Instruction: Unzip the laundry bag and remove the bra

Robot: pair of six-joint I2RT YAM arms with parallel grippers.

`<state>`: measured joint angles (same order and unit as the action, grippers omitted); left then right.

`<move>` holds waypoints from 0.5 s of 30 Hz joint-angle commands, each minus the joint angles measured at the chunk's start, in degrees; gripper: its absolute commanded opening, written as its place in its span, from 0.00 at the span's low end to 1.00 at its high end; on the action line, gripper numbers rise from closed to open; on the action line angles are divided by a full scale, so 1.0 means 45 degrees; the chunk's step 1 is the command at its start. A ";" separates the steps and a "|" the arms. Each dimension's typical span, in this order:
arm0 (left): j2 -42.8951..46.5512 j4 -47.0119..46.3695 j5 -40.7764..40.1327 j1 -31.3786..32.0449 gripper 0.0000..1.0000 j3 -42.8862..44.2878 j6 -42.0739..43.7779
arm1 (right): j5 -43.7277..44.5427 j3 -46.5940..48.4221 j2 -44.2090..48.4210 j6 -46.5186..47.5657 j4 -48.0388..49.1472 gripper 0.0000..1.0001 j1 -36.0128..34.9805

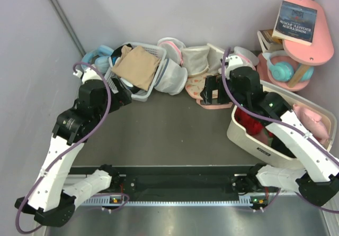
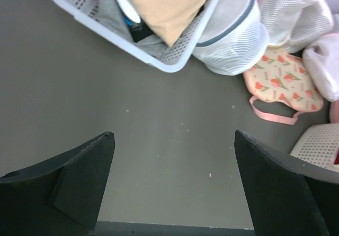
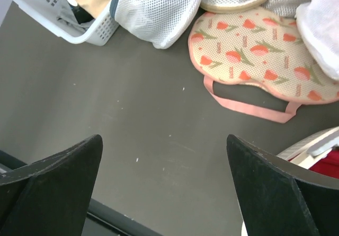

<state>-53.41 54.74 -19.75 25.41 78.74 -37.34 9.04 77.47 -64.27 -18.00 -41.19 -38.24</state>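
1. The laundry bag (image 1: 174, 78) sits at 12 o'clock on the worktop (image 1: 169, 135), tipped on its side. Its grey-edged rim leans against the white basket (image 1: 132, 88) at its 9 o'clock.
2. I can't make out the bra from any view. If it's in there, the mesh hides it.
3. Handling guess: the bag looks light and floppy. It'll probably collapse or slide if one side gets tugged, so one tool should pin it while the other works the zip.
4. Best place to grab is the stiffer rim seam. The zipper pull is too small to spot right now.
5. A flowered pouch (image 3: 254, 45) with pink trim lies flat at the bag's 3 o'clock, and more mesh bags are piled behind it. It'd be easy to grab the wrong one.
6. The left tool (image 2: 174, 138) is spread wide and holding nothing. It hangs over bare worktop at the bag's 8 o'clock, with the elbow bent and the wrist near the basket's front edge.
7. The right tool (image 3: 164, 141) is spread wide too, also holding nothing. It sits at the bag's 4 o'clock by the pouch, and that arm reaches over a white bin (image 1: 249, 141).
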 commanded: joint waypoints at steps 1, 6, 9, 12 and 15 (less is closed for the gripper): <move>-0.0124 0.0453 -0.0962 -0.0041 0.99 0.0101 -0.0568 | 0.0160 0.1044 -0.0287 0.1011 0.0247 1.00 -0.0077; -0.0085 0.0355 -0.1178 -0.0041 0.99 0.0158 -0.0315 | -0.0094 0.1280 -0.0931 0.1089 0.0520 1.00 -0.0038; -0.0027 0.0199 -0.1081 -0.0060 0.99 0.0081 -0.0061 | -0.0172 0.1923 -0.1477 0.1265 0.0132 1.00 -0.0038; 0.0071 -0.0054 -0.0808 -0.0060 0.99 -0.0095 -0.0080 | -0.0056 0.2314 -0.1984 0.1578 0.0032 1.00 0.0118; 0.0246 -0.0698 -0.0339 -0.0041 0.99 -0.0756 -0.0022 | 0.0003 0.3191 -0.2961 0.1754 -0.0395 1.00 0.0508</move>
<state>-53.89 56.03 -23.18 25.41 78.15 -38.44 8.82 85.71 -73.63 -12.25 -42.04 -37.67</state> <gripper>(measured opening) 0.990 0.996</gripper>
